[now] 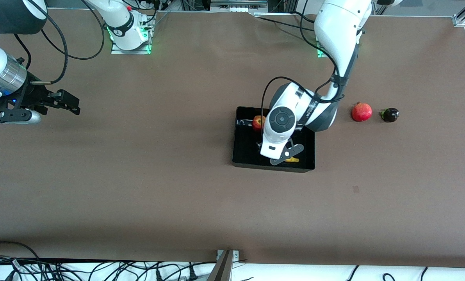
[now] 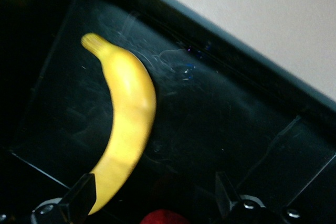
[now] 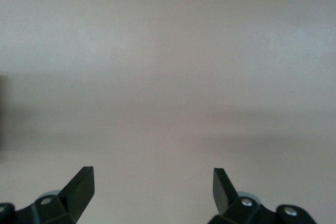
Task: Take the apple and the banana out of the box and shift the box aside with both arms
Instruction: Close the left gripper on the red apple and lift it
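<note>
The black box [image 1: 244, 156] lies mid-table toward the left arm's end. In it sit the red apple [image 1: 258, 122], on the side away from the front camera, and the yellow banana [image 1: 293, 159] by the nearer wall. My left gripper [image 1: 287, 154] hangs low over the box, open. In the left wrist view the banana [image 2: 128, 114] lies flat on the box floor [image 2: 220, 114], one end beside a finger [image 2: 84, 195], with nothing between the jaws of the left gripper [image 2: 154, 182]. The apple [image 2: 164, 216] peeks in at the edge. My right gripper [image 1: 74, 105] [image 3: 153, 174] waits open over bare table at the right arm's end.
A red pomegranate [image 1: 362, 112] and a small dark round fruit [image 1: 390, 114] rest on the table beside the box, toward the left arm's end. Cables [image 1: 99, 269] lie along the table edge nearest the front camera.
</note>
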You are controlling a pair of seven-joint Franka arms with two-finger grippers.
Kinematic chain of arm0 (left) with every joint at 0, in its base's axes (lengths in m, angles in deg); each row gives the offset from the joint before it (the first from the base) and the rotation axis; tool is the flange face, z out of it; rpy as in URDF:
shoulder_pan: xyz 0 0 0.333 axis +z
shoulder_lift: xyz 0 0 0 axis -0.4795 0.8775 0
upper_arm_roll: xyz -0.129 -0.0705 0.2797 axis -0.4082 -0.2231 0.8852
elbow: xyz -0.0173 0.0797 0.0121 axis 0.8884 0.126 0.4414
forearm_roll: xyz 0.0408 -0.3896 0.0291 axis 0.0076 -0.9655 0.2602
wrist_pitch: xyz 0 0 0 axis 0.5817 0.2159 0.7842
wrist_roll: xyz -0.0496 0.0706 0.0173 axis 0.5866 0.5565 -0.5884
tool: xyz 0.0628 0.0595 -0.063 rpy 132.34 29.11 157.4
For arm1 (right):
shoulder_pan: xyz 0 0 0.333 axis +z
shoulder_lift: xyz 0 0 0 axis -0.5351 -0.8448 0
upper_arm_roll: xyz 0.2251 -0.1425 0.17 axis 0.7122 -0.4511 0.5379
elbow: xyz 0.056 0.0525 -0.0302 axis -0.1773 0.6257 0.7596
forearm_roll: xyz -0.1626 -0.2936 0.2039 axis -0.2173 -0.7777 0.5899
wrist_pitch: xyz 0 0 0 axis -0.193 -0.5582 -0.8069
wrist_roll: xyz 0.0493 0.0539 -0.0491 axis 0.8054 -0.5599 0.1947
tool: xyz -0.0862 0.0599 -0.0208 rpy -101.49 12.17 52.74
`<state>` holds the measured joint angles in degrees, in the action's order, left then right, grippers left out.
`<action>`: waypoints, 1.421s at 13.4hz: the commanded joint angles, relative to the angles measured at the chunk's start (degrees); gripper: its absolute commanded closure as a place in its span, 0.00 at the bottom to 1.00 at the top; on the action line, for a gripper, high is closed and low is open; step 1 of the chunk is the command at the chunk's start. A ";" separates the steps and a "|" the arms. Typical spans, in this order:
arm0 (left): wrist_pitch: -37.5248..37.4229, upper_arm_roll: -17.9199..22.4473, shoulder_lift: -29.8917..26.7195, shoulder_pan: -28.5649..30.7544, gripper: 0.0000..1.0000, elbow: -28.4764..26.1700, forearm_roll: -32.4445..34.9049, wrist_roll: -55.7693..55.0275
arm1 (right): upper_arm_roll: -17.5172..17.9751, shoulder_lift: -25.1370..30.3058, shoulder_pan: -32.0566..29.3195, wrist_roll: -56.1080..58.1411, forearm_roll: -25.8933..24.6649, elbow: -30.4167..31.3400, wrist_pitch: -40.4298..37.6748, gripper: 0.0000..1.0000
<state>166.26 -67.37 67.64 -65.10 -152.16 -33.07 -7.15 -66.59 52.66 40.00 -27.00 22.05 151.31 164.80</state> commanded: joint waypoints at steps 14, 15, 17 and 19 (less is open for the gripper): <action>3.74 -4.50 -4.32 -0.38 0.00 -9.22 -1.67 -5.12 | 0.63 -0.30 -0.71 -0.07 -0.53 -0.88 -0.25 0.00; 3.82 -4.51 -5.01 -0.38 0.00 -10.09 -1.67 -5.12 | 0.63 -0.39 -0.71 -0.07 -0.53 -0.88 -0.25 0.00; 3.91 -4.94 -5.20 -0.38 0.00 -10.27 -1.67 -5.55 | 0.63 -0.39 -0.71 -0.07 -0.53 -0.88 -0.25 0.00; 7.31 -5.03 -5.19 -0.38 0.00 -12.36 -1.67 -6.26 | 0.63 -0.39 -0.71 -0.07 -0.53 -0.88 -0.25 0.00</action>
<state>169.83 -72.07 64.58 -65.54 -160.14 -33.19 -12.68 -66.59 52.61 39.99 -27.00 22.05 151.31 164.80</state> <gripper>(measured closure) 0.000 0.000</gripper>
